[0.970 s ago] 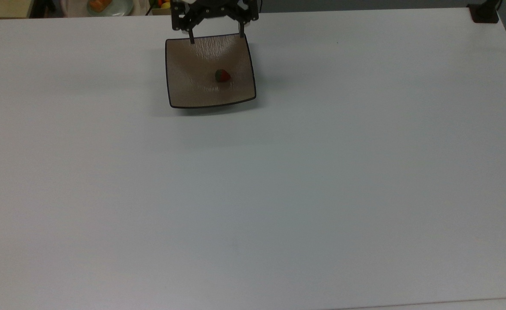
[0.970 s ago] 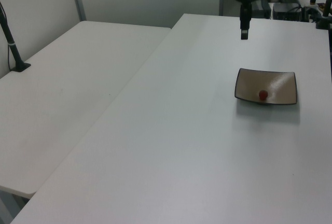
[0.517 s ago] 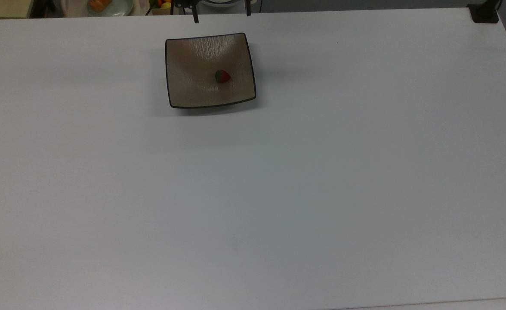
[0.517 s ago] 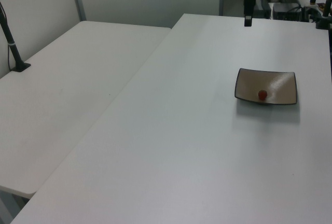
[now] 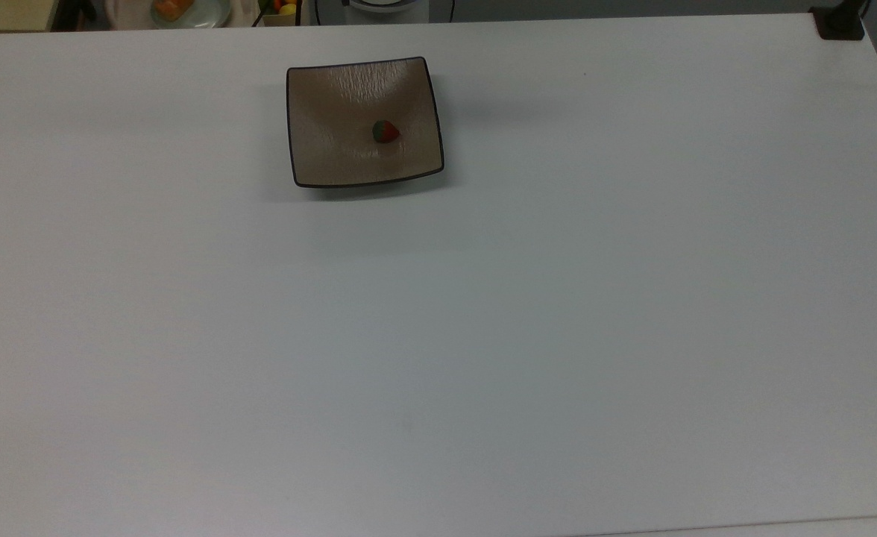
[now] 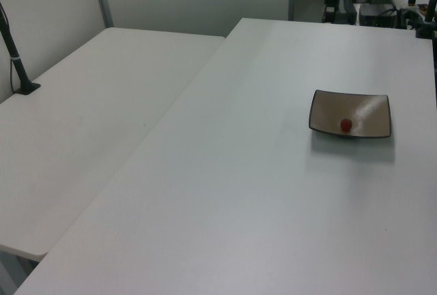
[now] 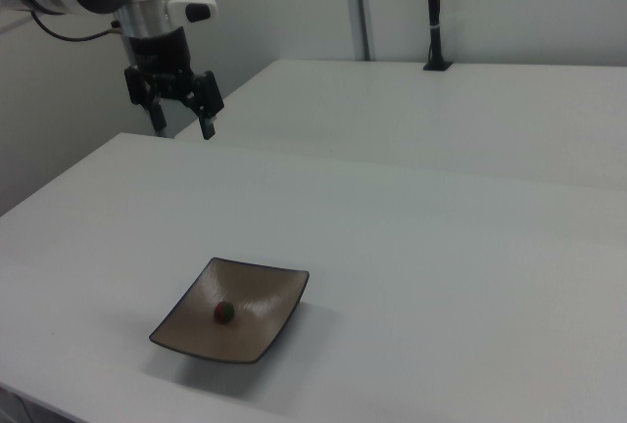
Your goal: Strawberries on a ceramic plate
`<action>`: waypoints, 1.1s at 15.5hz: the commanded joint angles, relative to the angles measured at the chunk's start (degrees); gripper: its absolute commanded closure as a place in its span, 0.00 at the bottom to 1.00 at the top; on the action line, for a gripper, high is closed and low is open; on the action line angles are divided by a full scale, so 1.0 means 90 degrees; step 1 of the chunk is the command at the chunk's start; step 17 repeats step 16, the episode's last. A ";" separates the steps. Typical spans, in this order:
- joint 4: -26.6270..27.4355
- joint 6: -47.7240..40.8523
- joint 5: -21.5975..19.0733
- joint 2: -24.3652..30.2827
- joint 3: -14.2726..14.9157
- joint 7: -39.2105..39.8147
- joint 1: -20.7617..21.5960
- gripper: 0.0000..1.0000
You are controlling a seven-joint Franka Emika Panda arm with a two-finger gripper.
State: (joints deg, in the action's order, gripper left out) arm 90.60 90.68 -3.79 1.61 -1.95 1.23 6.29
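The small red strawberry with a dark green leafy cap [image 5: 385,132] lies inside the square beige-brown glossy ceramic plate with a thin dark rim [image 5: 319,160], a little to the top view's right of the plate's middle. In the right view the strawberry [image 7: 224,312] rests near the lowest part of the dish, touching the plate [image 7: 257,330] and nothing else. The plate stands flat on the wide white table [image 5: 528,321], close to the table's far edge in the top view.

The black two-finger gripper [image 7: 180,117] hangs in the air above the far left corner of the table in the right view, well apart from the plate. Its jaws stand apart and hold nothing.

Judging from this, the placing seems done, and only the moving away is left. Few things can go wrong now. The strawberry is round and the plate is glossy, so a knock on the table or on the plate could make it roll; the upturned edges would probably keep it inside. If the arm came low again over the plate, a finger could hit the raised rim and push the plate toward the far edge of the table, which is near. Beyond that edge, in the top view, a round pale plate with orange food [image 5: 185,10] sits on another surface.
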 commanded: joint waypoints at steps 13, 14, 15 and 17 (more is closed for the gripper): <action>0.0305 0.0773 -0.0096 0.0036 0.0588 0.0000 0.0531 0.00; 0.0305 0.0774 -0.0096 0.0036 0.0588 0.0000 0.0522 0.00; 0.0295 0.0774 -0.0096 0.0036 0.0588 0.0000 0.0522 0.00; 0.0285 0.0774 -0.0096 0.0027 0.0588 0.0000 0.0522 0.00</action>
